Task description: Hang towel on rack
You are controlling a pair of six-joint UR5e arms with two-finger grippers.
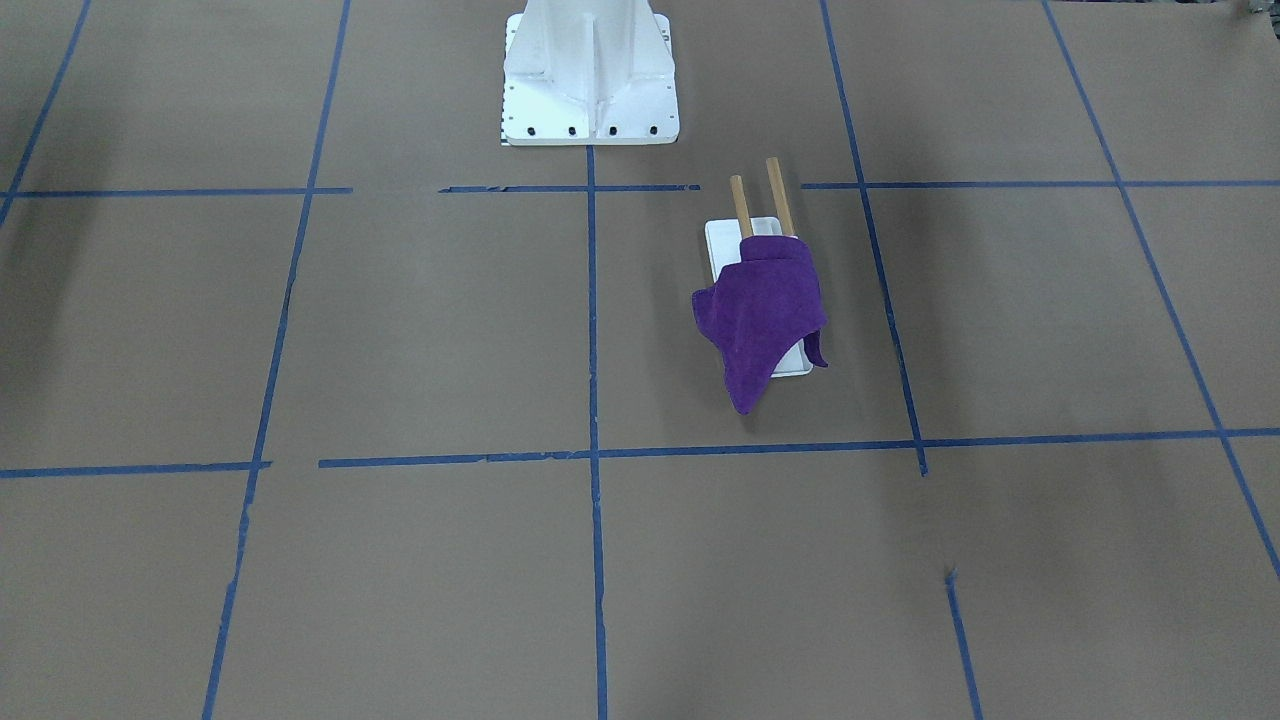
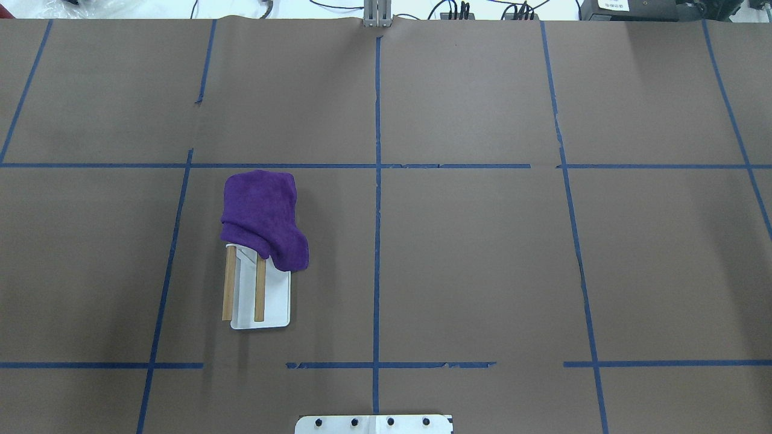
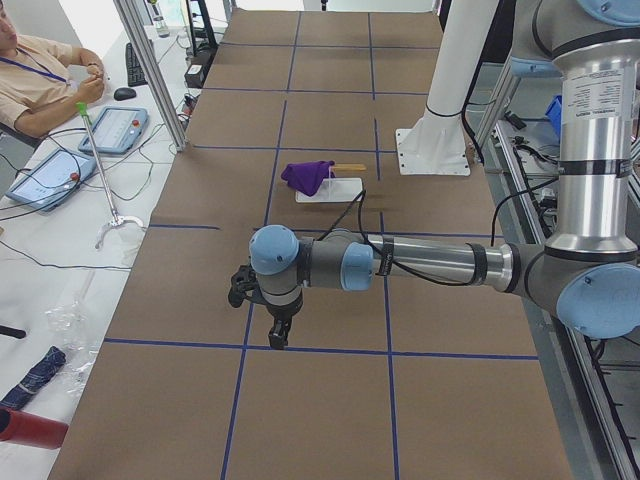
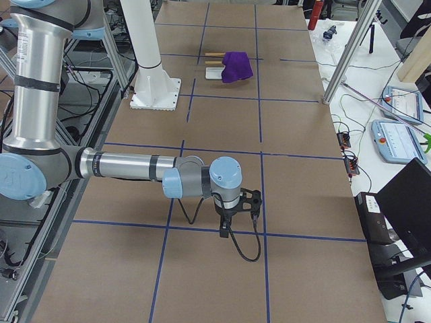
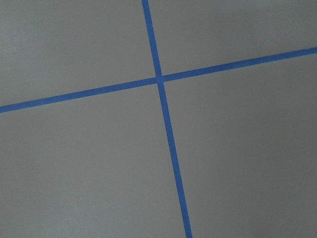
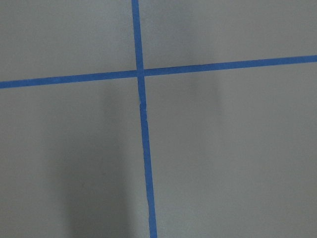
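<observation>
On the robot's left half of the table (image 2: 482, 271), the rack (image 2: 276, 304) stands with its white base flat on brown paper and its two wooden rods (image 2: 228, 289) parallel, running toward and away from the robot. A purple towel (image 2: 262, 208) is draped over the far ends of both rods, covering that end of the base and spilling past it; the near rod ends are bare. The left gripper (image 3: 276, 338) and the right gripper (image 4: 224, 232) point down, high over opposite sides of the table, well apart from the rack. Both appear only in side views, so whether their fingers are spread or pressed together cannot be told. Each wrist view shows a crossing of blue tape lines (image 5: 158, 79)
</observation>
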